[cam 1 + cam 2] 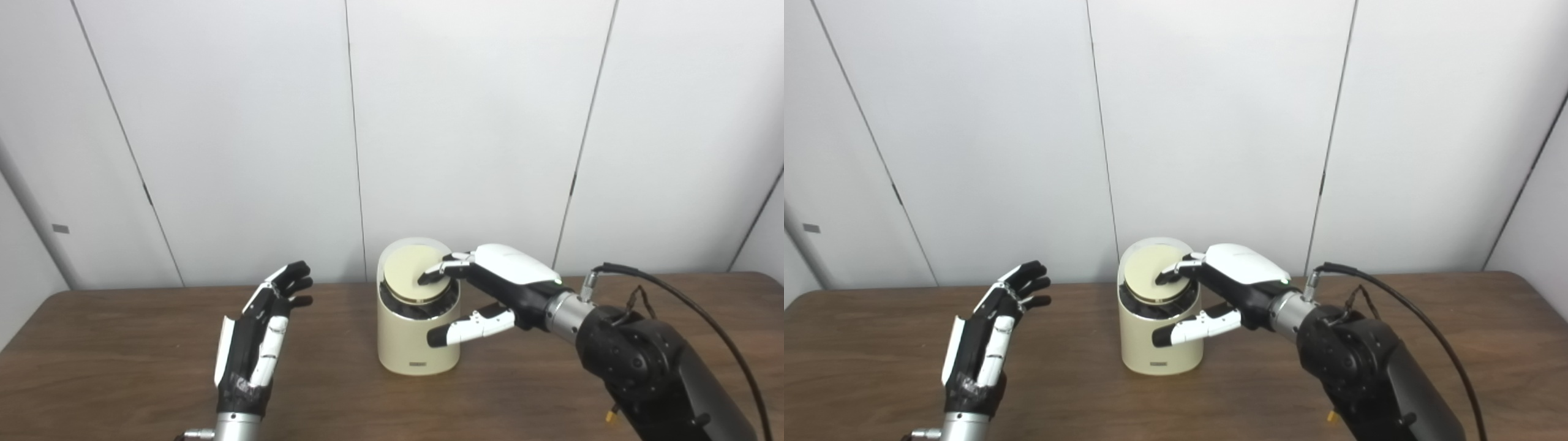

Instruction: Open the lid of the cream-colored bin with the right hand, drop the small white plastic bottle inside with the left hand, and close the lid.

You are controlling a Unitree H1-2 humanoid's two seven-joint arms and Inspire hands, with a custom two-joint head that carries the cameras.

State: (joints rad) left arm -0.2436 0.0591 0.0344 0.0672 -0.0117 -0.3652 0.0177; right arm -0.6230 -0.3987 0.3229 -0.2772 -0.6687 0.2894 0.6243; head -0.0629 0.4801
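The cream-colored bin (pixel 411 346) stands upright at the table's middle. Its round lid (pixel 407 267) is tilted, with a dark gap showing under its front edge. My right hand (pixel 503 280) reaches in from the right. Its fingertips (pixel 433 274) rest on the lid's right part, and its thumb (pixel 468 327) stretches across the front of the bin's wall, apart from the fingers. My left hand (pixel 257 334) is raised to the left of the bin, open and holding nothing. No small white bottle shows in either view.
The brown wooden table (pixel 122 373) runs the full width of the view, with a white panelled wall close behind the bin. A black cable (pixel 686 294) arcs over my right forearm.
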